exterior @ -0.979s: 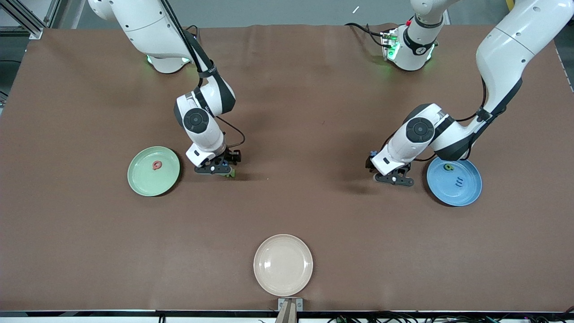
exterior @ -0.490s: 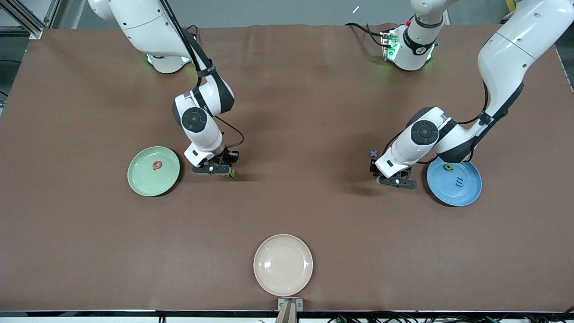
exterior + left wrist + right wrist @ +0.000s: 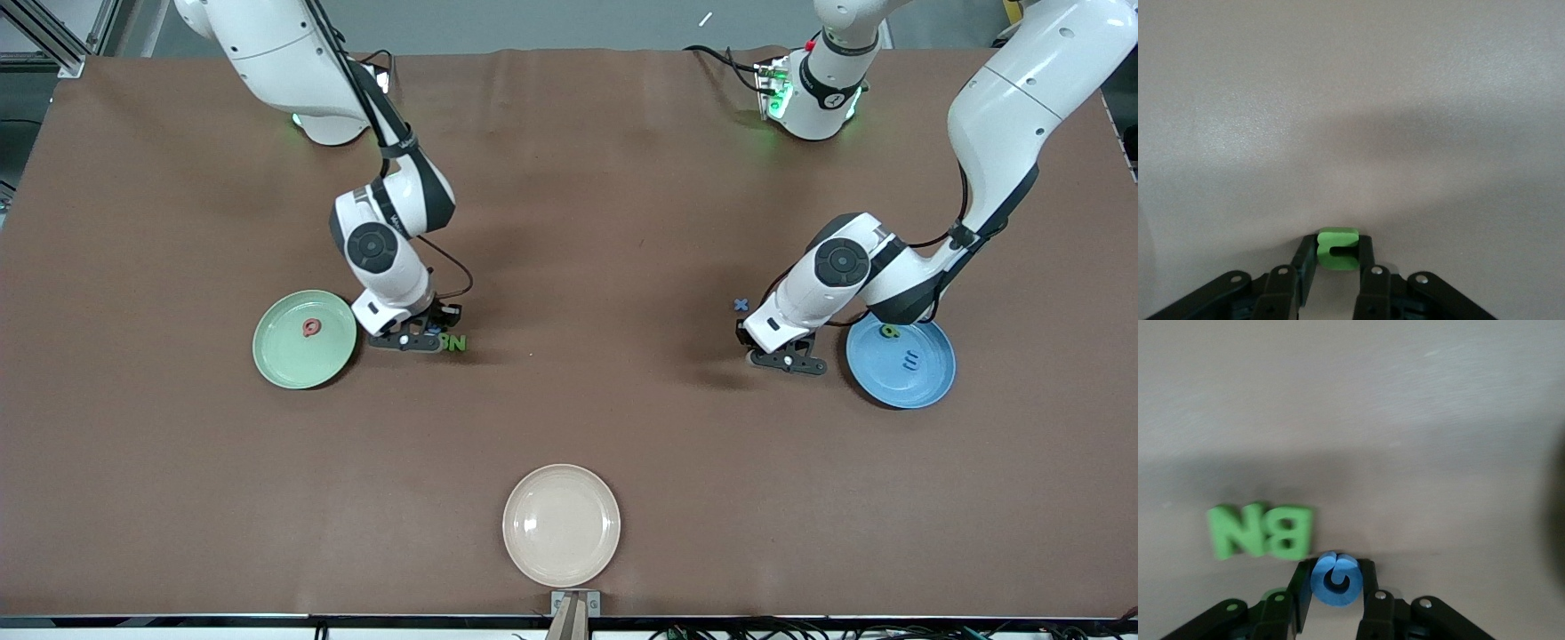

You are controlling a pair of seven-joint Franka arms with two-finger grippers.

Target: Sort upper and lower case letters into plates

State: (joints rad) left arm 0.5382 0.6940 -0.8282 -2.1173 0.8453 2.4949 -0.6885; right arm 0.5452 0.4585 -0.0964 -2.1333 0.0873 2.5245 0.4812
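My right gripper (image 3: 1335, 577) is shut on the blue G (image 3: 1333, 581), low over the table beside the pale green plate (image 3: 283, 360). That plate holds the red Q (image 3: 310, 327). The green B (image 3: 1291, 532) and green N (image 3: 1238, 532) lie side by side on the table next to that gripper (image 3: 425, 331). My left gripper (image 3: 1336, 253) is shut on a small green letter (image 3: 1337, 248); it (image 3: 752, 342) is low beside the bright blue plate (image 3: 929, 387). That plate holds a green small letter (image 3: 889, 332) and the blue m (image 3: 909, 361). The blue x (image 3: 741, 304) lies on the table near the left gripper.
A cream-white plate (image 3: 561, 524) sits near the table edge closest to the front camera, midway between the arms. The brown table (image 3: 587, 267) stretches bare between the two grippers.
Both grippers have closed on their letters. The right gripper shifted toward the pale green plate, uncovering the green B and N. The left gripper shifted slightly toward the blue plate, uncovering the blue x.
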